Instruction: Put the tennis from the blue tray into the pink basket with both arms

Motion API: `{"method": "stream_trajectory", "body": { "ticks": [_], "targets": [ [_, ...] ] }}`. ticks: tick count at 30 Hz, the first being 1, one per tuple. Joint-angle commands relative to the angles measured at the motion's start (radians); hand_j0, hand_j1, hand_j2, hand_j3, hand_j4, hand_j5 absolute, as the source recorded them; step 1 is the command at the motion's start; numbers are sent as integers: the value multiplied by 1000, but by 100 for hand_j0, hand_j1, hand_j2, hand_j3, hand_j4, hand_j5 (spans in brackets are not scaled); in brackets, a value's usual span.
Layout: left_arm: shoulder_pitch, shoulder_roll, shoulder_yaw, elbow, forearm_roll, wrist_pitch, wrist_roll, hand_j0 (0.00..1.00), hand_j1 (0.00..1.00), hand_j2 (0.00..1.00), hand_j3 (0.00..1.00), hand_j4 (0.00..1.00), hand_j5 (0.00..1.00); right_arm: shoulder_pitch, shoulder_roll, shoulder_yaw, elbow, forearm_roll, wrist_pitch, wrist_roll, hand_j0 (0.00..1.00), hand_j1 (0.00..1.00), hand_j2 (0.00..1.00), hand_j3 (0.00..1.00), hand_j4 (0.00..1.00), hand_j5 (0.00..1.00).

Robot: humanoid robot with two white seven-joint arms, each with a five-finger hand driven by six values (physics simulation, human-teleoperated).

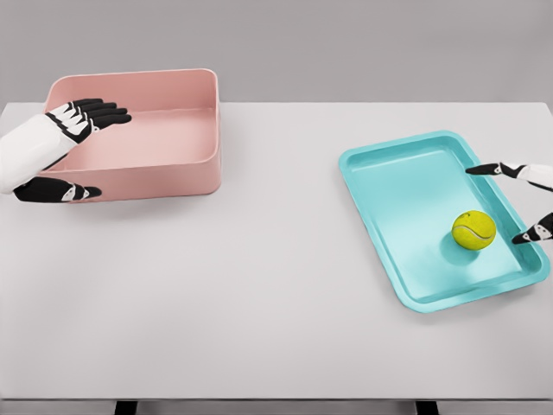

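Right hand closing in on the ball in the blue tray.
We see the tennis ball (473,230) loose in the near right part of the blue tray (389,164), right hand (523,201) beside it, fingers (492,169) spread, holding nothing. Left hand (60,147) straddles the pink basket (186,121) at its left wall, fingers released, empty. To do this well we judge the right hand should wrap around the ball's middle before lifting, since it may roll; the basket sits well apart across the table (259,285).
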Motion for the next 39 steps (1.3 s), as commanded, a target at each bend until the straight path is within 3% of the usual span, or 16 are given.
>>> {"method": "stream_trajectory", "body": {
  "ticks": [1,12,25,39],
  "targets": [
    [0,1,0,-1,7,2,1,100,100,100,100,100,100,0,27,18,25,17,3,0,99,99,99,99,99,99],
    [-2,4,10,5,6,2,1,100,100,100,100,100,100,-23,70,73,61,50,3,0,99,99,99,99,99,99],
    [-8,3,17,5,9,2,1,100,100,100,100,100,100,-58,113,108,181,93,0,0,99,99,99,99,99,99],
    [-3,1,17,1,9,2,1,100,100,100,100,100,100,-84,135,138,181,98,3,0,99,99,99,99,99,99]
  ]
}}
